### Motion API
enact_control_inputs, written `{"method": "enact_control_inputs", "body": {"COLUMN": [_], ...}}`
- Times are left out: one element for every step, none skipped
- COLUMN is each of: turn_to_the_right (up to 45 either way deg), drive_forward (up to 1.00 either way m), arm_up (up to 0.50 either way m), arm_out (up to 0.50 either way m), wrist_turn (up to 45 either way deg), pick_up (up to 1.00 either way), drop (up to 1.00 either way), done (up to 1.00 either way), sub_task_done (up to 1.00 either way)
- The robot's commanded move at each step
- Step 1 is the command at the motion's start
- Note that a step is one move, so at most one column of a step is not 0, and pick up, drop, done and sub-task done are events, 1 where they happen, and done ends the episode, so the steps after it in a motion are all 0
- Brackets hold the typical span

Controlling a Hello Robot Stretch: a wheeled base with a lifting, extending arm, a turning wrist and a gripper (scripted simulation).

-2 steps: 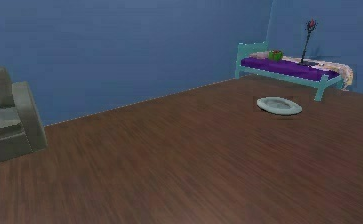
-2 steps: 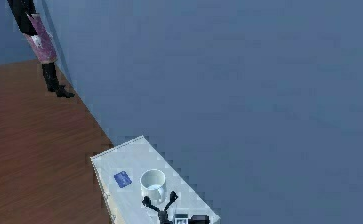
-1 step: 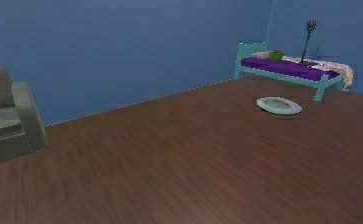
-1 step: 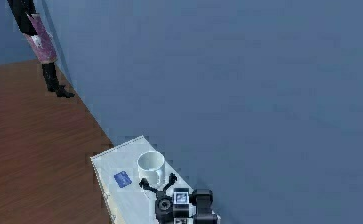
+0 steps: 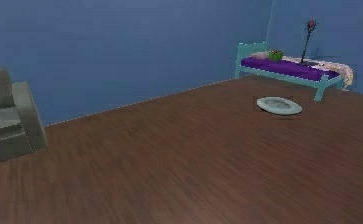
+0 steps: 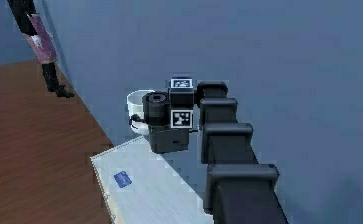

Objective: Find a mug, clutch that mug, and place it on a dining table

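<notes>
A white mug (image 6: pixel 139 99) hangs at the far end of my gripper (image 6: pixel 146 117), seen against the blue wall and clear of the surface below, so the gripper holds it. The dark arm (image 6: pixel 229 160) rises from the arm side view's bottom edge, with its white marker squares (image 6: pixel 181 102) just right of the mug. Below the gripper lies a pale flat tabletop (image 6: pixel 154 190) with a small blue card (image 6: pixel 120 180) on it.
In the forward view a grey armchair (image 5: pixel 11 120) stands at the left. A teal bed with a purple mattress (image 5: pixel 284 68) is at the back right, and a white round dish (image 5: pixel 279 105) lies on the wood floor. A person figure in dark clothes and pink skirt stands at the arm side view's upper left.
</notes>
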Motion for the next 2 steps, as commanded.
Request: {"method": "enact_control_inputs", "body": {"turn_to_the_right": [0.0,0.0], "drive_forward": [0.0,0.0], "arm_up": [0.0,0.0], "arm_out": [0.0,0.0], "wrist_turn": [-45.0,-45.0], "pick_up": [0.0,0.0], "drop": [0.0,0.0], "done": [0.0,0.0], "sub_task_done": [0.0,0.0]}}
